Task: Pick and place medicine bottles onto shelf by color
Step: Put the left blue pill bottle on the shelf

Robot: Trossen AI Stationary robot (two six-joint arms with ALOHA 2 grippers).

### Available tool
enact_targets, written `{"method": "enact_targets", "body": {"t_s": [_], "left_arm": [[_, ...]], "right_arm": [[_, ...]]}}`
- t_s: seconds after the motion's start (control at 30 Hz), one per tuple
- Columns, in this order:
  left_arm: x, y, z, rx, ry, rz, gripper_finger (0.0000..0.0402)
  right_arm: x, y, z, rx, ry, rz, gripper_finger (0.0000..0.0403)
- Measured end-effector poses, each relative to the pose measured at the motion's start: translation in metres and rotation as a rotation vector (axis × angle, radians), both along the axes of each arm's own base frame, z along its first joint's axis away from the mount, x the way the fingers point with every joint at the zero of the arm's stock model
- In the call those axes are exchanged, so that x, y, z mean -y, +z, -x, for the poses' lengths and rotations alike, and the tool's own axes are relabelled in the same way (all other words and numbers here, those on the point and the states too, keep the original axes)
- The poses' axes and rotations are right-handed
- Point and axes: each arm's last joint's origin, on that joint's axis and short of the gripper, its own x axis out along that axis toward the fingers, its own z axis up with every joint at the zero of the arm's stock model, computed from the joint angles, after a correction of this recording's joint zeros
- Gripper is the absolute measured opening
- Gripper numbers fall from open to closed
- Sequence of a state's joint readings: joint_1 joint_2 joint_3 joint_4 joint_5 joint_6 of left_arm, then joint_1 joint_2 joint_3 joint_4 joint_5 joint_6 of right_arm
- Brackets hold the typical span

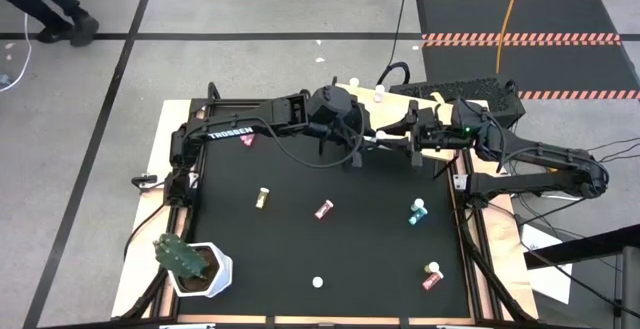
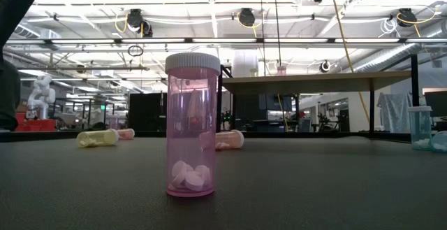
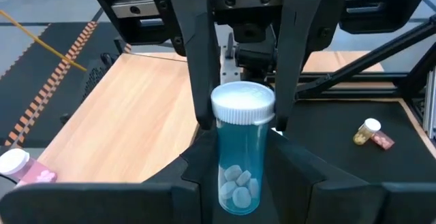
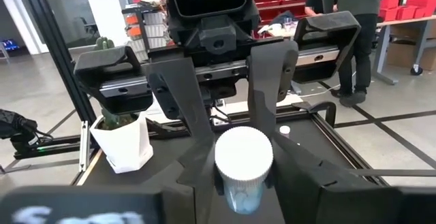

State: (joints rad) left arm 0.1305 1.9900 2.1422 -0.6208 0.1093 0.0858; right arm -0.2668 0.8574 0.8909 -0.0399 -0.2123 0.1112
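teal and white-capped, the medicine bottle [image 3: 240, 159] sits right between the two arms, which meet nose to nose above the wooden shelf [image 3: 136, 108]. the left end effector [image 3: 244, 183] is pinching the bottle's body, with its long axis standing across that grip and the cap sticking out beyond the tips. the right end effector [image 3: 242, 112] comes in from the opposite side and straddles the body just below the cap. in its own wrist view we look down on the cap's top, and the bottle stands roughly upright across the right arm's reach, cap up. we cannot tell whether the right one bears on the body or only brackets it.

we judge this to be a handover in mid-air, and it turns on that alignment. the bottle lies directly ahead of the right end effector and roughly upright, so a grip there can take the body just below the cap. the shelf board lies below both end effectors, off to the side of the bottle, with a pink bottle [image 3: 17, 166] already resting on it farther away.
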Motion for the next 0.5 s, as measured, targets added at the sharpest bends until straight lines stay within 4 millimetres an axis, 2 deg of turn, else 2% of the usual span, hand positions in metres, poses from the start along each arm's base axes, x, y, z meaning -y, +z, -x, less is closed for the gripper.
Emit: {"method": "enact_targets", "body": {"t_s": [0.27, 0.5], "left_arm": [[-0.001, 0.001, -0.001, 0.016, 0.021, 0.013, 0.015], [-0.004, -0.007, 0.008, -0.119, 0.168, -0.03, 0.0198]], "right_arm": [[0.002, 0.0, 0.001, -0.003, -0.019, 0.001, 0.0112], [0.026, -0.01, 0.015, -0.132, -0.245, 0.053, 0.0112]]}}
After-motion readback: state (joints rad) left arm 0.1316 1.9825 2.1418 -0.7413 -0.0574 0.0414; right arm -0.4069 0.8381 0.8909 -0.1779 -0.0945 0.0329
